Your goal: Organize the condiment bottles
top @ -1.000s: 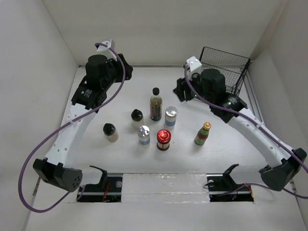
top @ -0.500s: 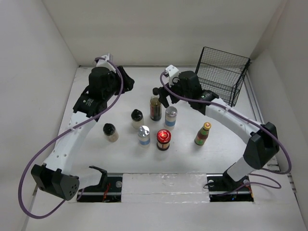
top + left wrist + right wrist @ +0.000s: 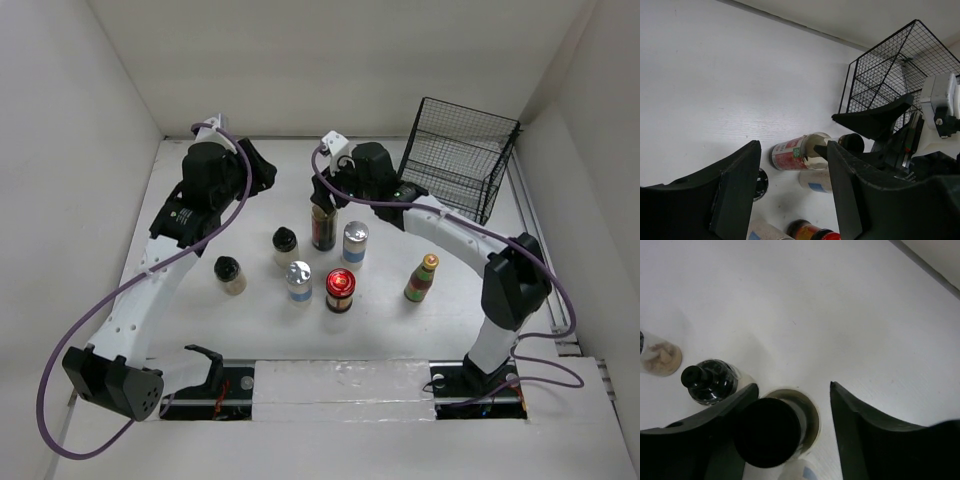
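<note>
Right gripper [image 3: 792, 387], dark fingers spread apart, astride the black cap of the tall dark bottle [image 3: 767, 432], cap close by one finger with a gap to the other; black-capped jar [image 3: 710, 380] just beside; beige-filled jar [image 3: 661, 358] at frame edge; white table [image 3: 840, 300].

Top external: high above the near edge of the counter [image 3: 260, 330], looking steeply down; far enough to take in the whole counter, with the wire basket [image 3: 460, 150] at upper right.
Left wrist: low and close, facing across the counter toward the basket at upper right; the fingers of the left tool [image 3: 792, 149] fill the lower edge.
Right wrist: very near, facing straight down on the cap of the tall dark bottle [image 3: 767, 432] at lower centre, between the fingers of the right tool [image 3: 794, 386].
Shared: top and left wrist both show the basket; top and right wrist both show the tall dark bottle and a black-capped jar [image 3: 710, 380].
</note>
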You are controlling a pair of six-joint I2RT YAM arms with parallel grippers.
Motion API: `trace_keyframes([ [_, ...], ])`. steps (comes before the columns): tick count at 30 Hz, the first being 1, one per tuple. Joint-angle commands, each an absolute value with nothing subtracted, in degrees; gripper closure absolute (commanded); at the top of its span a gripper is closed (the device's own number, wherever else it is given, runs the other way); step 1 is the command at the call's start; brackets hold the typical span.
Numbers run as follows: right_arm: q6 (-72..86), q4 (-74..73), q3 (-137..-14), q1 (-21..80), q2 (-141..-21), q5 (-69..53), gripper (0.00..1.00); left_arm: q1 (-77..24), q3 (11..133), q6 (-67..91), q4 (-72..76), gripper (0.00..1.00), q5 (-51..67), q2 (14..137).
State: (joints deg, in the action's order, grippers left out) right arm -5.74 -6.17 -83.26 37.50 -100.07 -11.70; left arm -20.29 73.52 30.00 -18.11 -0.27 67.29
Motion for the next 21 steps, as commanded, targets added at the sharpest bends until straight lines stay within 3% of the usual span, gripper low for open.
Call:
trace_keyframes([
  [1, -5.10, -0.53, -86.31, 37.79, -100.55, -13.89, 0.37, -20.65, 72.60, 30.76, -17.14, 0.49, -0.62, 66.36],
  [4, -4.57, 0.97, -84.74, 37.79, -100.55, -13.89, 0.53, -20.65, 72.60, 30.76, -17.14, 0.49, -0.62, 66.36],
  [5, -3.87, 1.75, -83.94, 37.79, -100.02, -13.19, 0.67, -20.65, 72.60, 30.76, -17.14, 0.49, -0.62, 66.88],
  [8, -2.38, 2.81, -84.54, 38.32, -98.62, -10.55, 0.89, -20.65, 72.60, 30.76, -17.14, 0.49, -0.62, 66.88],
  [10, -1.76, 2.81, -88.74, 38.32, -97.30, -9.50, 0.96, -20.65, 72.60, 30.76, -17.14, 0.49, -0.09, 67.49],
  [21, 2.29, -4.65, -115.82, 25.16, -97.38, -8.79, 1.00, -20.65, 71.54, 31.29, -16.61, 0.49, 2.02, 68.03],
])
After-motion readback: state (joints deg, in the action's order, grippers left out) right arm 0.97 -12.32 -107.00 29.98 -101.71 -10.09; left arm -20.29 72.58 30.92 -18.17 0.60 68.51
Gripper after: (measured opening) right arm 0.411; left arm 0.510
